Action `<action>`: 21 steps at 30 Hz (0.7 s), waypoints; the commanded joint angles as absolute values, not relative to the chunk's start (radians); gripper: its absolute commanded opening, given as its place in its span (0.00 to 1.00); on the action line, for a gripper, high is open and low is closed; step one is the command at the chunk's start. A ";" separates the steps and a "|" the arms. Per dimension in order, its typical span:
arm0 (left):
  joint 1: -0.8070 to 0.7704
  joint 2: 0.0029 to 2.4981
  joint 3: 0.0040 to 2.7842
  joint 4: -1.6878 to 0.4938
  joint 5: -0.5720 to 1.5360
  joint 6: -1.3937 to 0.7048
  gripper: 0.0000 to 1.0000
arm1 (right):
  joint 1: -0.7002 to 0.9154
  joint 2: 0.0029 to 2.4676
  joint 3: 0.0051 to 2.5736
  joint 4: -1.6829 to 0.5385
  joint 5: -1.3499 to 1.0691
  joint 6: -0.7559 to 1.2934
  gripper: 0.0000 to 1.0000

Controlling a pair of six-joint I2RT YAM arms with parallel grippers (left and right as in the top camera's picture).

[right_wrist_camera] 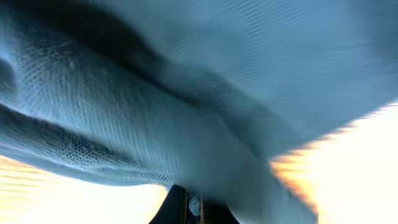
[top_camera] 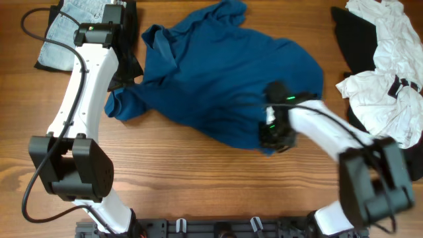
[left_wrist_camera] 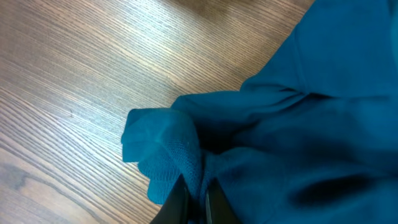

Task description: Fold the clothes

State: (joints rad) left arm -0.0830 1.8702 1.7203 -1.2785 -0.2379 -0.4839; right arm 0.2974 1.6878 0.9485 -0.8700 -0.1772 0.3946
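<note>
A blue shirt (top_camera: 225, 73) lies crumpled across the middle of the wooden table. My left gripper (top_camera: 122, 79) is shut on the shirt's left edge; in the left wrist view the fingers (left_wrist_camera: 198, 202) pinch a bunched fold of blue cloth (left_wrist_camera: 168, 149). My right gripper (top_camera: 274, 135) is shut on the shirt's lower right hem; in the right wrist view the fingers (right_wrist_camera: 194, 208) clamp the blue fabric (right_wrist_camera: 186, 93), which fills the blurred frame.
A folded denim garment (top_camera: 73, 26) lies at the back left. A heap of white (top_camera: 390, 73) and black (top_camera: 353, 39) clothes sits at the right edge. Bare wood (top_camera: 198, 178) lies in front of the shirt.
</note>
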 commanded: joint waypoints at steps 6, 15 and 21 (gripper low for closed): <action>-0.081 1.848 1.719 -1.307 -0.243 -0.460 0.04 | -0.064 1.364 1.143 -0.977 -0.230 0.245 0.04; -0.083 1.711 1.721 -1.350 -0.233 -0.422 0.04 | -0.168 1.250 1.426 -1.108 -0.229 0.209 0.04; -0.083 1.455 1.721 -1.259 -0.236 -0.365 0.04 | -0.221 1.250 1.591 -1.172 -0.225 0.183 0.04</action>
State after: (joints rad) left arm -0.0868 1.6222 1.7153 -1.3041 -0.2089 -0.4229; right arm -0.1776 1.2675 1.5040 -1.1522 -0.2363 0.2173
